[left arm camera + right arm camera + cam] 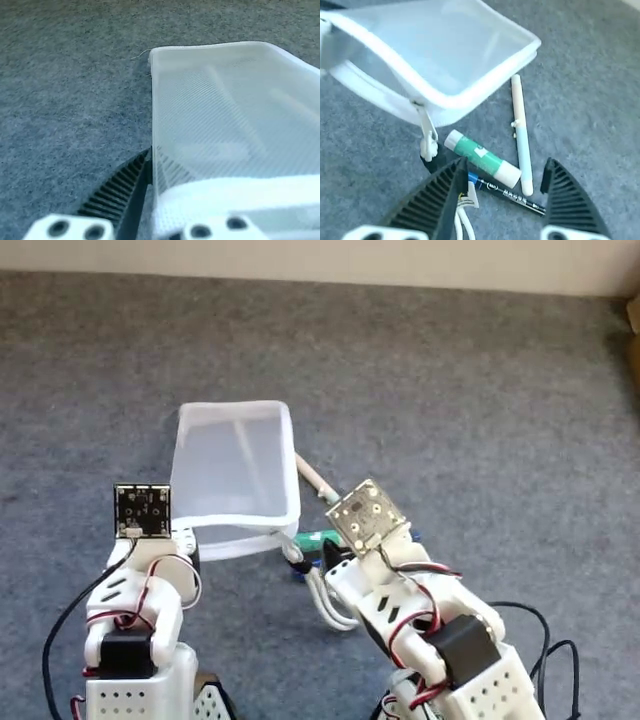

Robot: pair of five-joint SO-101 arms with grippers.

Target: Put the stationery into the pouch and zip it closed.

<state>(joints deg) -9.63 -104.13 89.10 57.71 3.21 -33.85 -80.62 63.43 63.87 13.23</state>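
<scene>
Pouch: white mesh pouch (205, 470) lies left of centre in the high view, its mouth open toward the arms and its zipper pull (427, 135) hanging at the near corner.
Contents: faint long shapes show through the mesh; what they are cannot be told.
Left gripper (149, 165): closed on the pouch's rim at its lower-left corner.
Right gripper (505, 165): jaws wide apart, holding nothing, above 3 items.
Stationery: green-and-white glue stick (482, 157), black marker (507, 192) and pale pen (520, 132) lie just right of the pouch, outside it.
Surface: grey carpet (480, 390).
Room: pale wall strip (400, 260) along the top edge.
</scene>
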